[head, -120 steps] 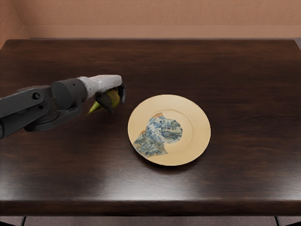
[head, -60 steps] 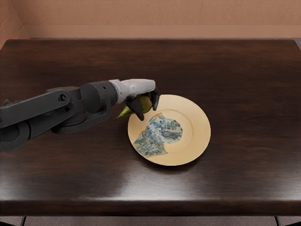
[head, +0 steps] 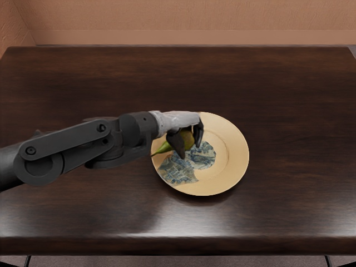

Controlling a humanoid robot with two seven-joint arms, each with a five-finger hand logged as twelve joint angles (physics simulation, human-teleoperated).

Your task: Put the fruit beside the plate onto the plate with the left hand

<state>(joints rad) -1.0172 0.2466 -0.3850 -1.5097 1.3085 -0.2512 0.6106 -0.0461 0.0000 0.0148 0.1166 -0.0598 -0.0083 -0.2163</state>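
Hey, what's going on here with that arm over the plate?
A robot's left hand is gripping a yellowish-green fruit and holding it over the left part of a tan plate with a blue patterned centre. The plate sits on a dark wooden table. The fingers are curled around the fruit, so it has not yet been released. Whether the fruit touches the plate cannot be told. The right arm is out of view.

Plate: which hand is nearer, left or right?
Left. The left hand is above the left side of the plate, holding the fruit. The right hand is not in view.
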